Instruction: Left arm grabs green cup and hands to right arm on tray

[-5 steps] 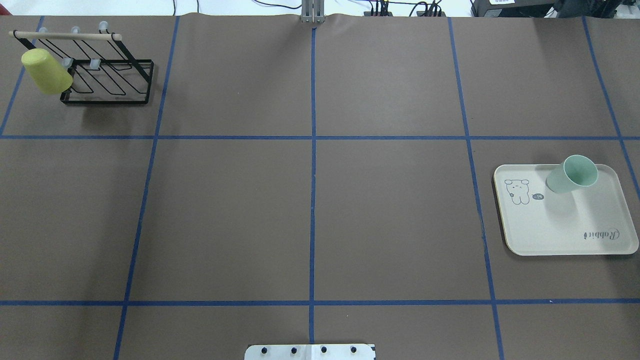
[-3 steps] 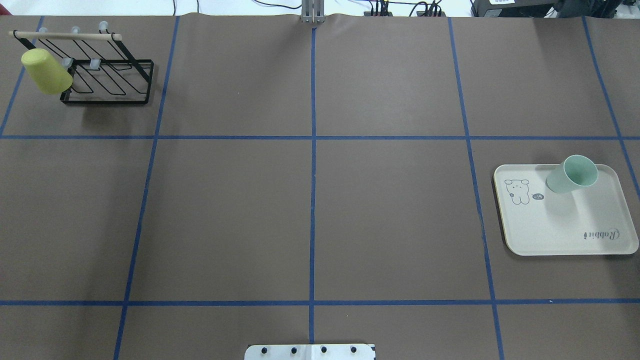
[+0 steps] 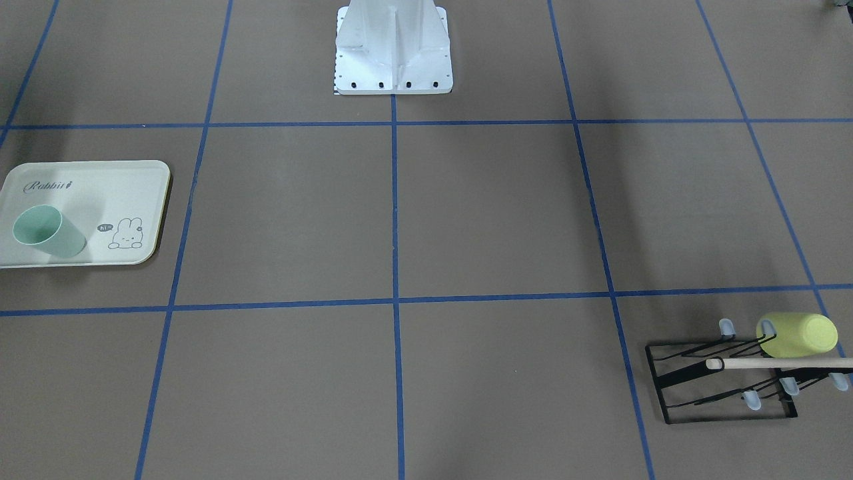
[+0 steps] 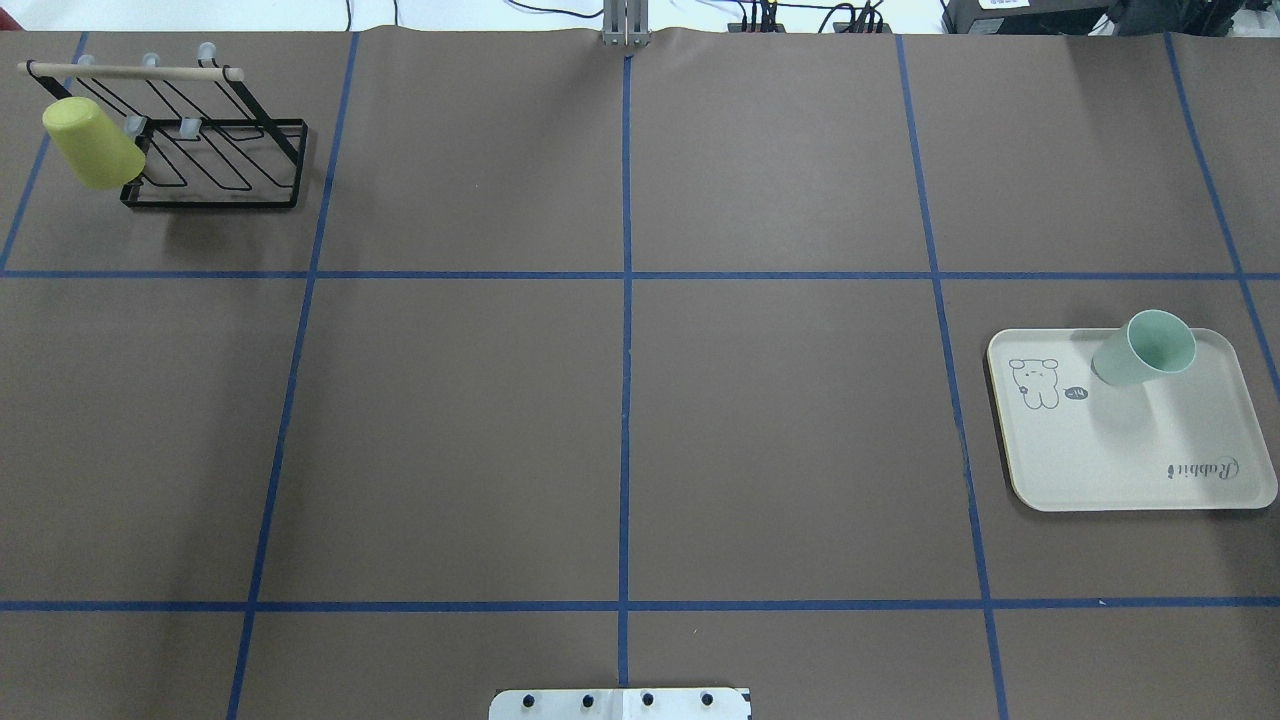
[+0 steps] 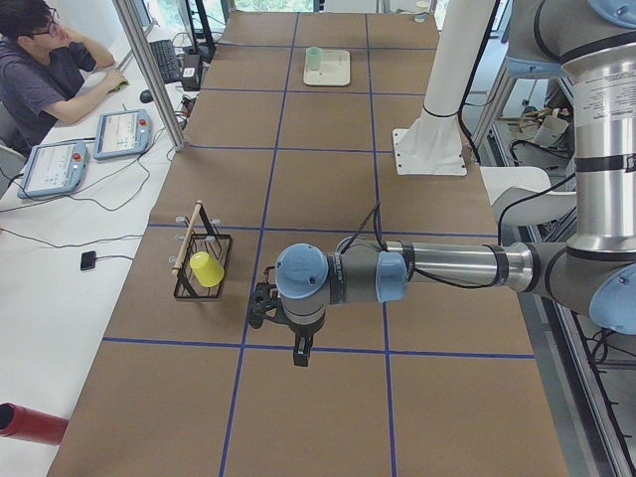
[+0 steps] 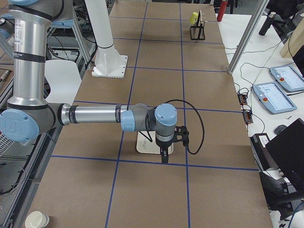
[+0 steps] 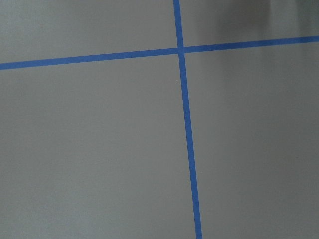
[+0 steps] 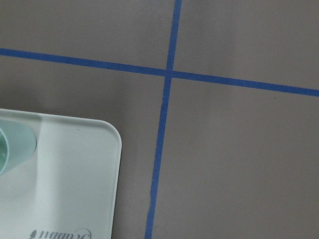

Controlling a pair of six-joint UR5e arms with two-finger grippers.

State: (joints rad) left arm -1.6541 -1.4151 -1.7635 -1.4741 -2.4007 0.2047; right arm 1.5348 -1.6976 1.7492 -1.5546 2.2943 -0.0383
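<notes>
The pale mint-green cup (image 4: 1140, 352) stands mouth up on the far part of the cream Rabbit tray (image 4: 1130, 460) at the table's right side. It also shows in the front-facing view (image 3: 50, 233) on the tray (image 3: 100, 193), and at the right wrist view's left edge (image 8: 12, 147). No arm shows in the overhead or front-facing views. The left gripper (image 5: 298, 350) hangs over bare table near the rack, seen only in the exterior left view. The right gripper (image 6: 164, 156) hangs beside the tray (image 6: 145, 145), seen only in the exterior right view. I cannot tell whether either is open or shut.
A black wire rack (image 4: 215, 165) with a wooden bar stands at the far left corner and carries a brighter yellow-green cup (image 4: 92, 143). Blue tape lines grid the brown table. The robot's white base (image 3: 393, 50) stands at the near edge. An operator (image 5: 40, 70) sits beyond the table.
</notes>
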